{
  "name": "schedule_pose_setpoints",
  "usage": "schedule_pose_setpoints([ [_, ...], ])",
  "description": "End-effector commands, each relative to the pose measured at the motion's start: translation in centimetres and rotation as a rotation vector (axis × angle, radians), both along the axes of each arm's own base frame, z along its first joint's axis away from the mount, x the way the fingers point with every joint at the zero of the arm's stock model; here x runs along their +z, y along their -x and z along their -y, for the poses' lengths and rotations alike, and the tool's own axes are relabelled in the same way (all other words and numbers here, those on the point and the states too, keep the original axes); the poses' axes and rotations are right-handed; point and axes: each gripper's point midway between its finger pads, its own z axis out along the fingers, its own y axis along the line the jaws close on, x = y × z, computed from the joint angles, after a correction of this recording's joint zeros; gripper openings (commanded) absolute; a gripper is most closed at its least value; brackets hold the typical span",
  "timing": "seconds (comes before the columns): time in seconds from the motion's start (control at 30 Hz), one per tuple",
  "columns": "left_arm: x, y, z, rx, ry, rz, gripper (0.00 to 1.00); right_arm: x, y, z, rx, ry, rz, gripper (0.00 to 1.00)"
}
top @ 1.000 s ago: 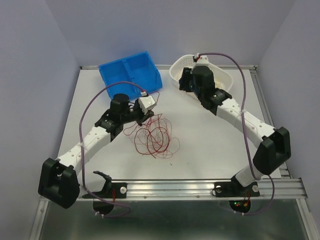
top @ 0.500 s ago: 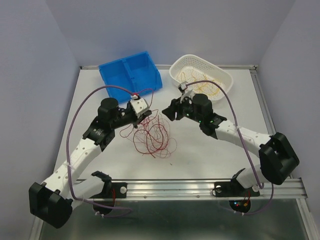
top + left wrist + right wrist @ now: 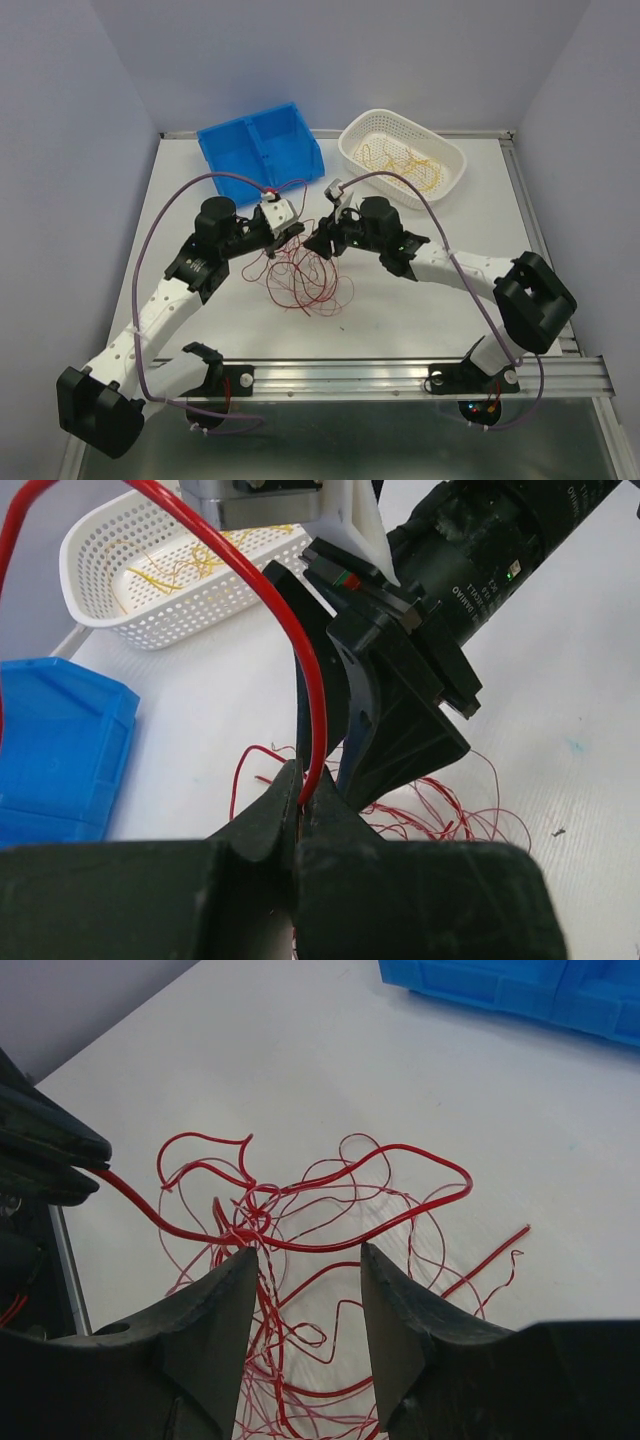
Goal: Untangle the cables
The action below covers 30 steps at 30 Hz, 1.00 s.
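On the table (image 3: pixel 430 300), the red cables (image 3: pixel 305 278) lie in a light, limp, snag-prone heap, best taken, I judge, by one outer loop; the left gripper (image 3: pixel 305 788) pinches a strand, the right gripper (image 3: pixel 308 1262) hangs half open above the heap.

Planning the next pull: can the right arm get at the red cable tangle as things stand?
Probably yes. The right end effector hangs open just above the red cables, nothing between; the left end effector pinches one strand alongside.
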Motion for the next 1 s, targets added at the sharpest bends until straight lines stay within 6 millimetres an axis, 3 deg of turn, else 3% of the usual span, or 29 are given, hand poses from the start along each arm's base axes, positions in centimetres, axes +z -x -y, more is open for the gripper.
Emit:
schedule_pose_setpoints([
  [0.0, 0.6, 0.2, -0.1, -0.001, 0.024, 0.033, 0.00, 1.8, -0.9, -1.5, 0.018, -0.016, 0.050, 0.50],
  [0.23, 0.8, -0.1, -0.4, 0.027, 0.027, 0.043, 0.00, 1.2, -0.4, -2.6, 0.053, -0.001, 0.028, 0.47],
  [0.4, 1.1, -1.6, -1.6, 0.100, 0.041, 0.053, 0.00, 0.8, 0.3, -3.1, 0.105, 0.006, 0.001, 0.48],
  [0.57, 1.4, -1.6, -2.0, 0.098, 0.051, 0.061, 0.00, 0.3, 1.1, -3.8, 0.172, 0.002, -0.020, 0.51],
  [0.8, 1.4, -1.6, -2.0, 0.092, 0.053, 0.061, 0.00, 1.3, 2.0, -3.6, 0.207, -0.020, -0.005, 0.55],
  [0.97, 1.8, -1.2, -2.1, 0.081, 0.062, 0.073, 0.00, 0.1, 1.2, -3.8, 0.181, 0.004, -0.026, 0.56],
])
